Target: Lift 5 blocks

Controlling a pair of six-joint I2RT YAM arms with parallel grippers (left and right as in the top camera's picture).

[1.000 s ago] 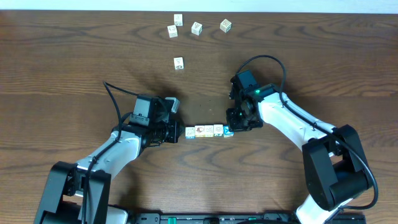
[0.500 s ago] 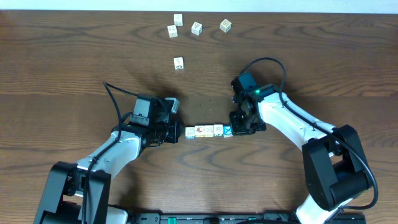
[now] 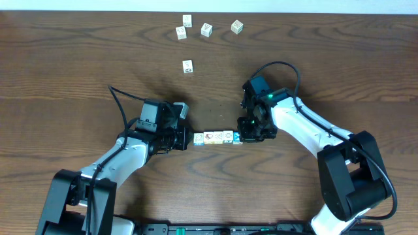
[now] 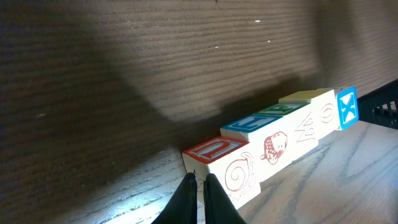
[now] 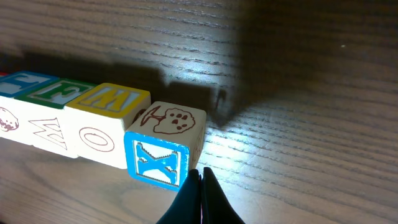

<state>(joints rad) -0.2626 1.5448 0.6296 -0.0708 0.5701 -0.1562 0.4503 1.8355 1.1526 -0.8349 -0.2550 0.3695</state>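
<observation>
Several blocks (image 3: pixel 218 137) lie end to end in a straight row between my two grippers. My left gripper (image 3: pixel 188 139) is shut, nothing between its fingers, its tip (image 4: pixel 198 198) against the end face of the red-lettered block (image 4: pixel 227 165). Beyond it come a blue-topped block (image 4: pixel 266 135), then green and yellow-topped ones, and last the blue X block (image 4: pixel 347 107). My right gripper (image 3: pixel 245 136) is shut too, its tip (image 5: pixel 201 186) touching the blue X block (image 5: pixel 163 152) at the row's right end. The row rests on the table.
Several other whitish cubes sit at the far side of the dark wooden table: a cluster (image 3: pixel 181 32), (image 3: pixel 206 29), (image 3: pixel 237 26) and a lone one (image 3: pixel 187 66). The right arm's black cable (image 3: pixel 281 65) loops above its wrist.
My right gripper has shifted a little back toward me, in against the row's right end; the row has moved slightly left. The left arm has stayed put.
</observation>
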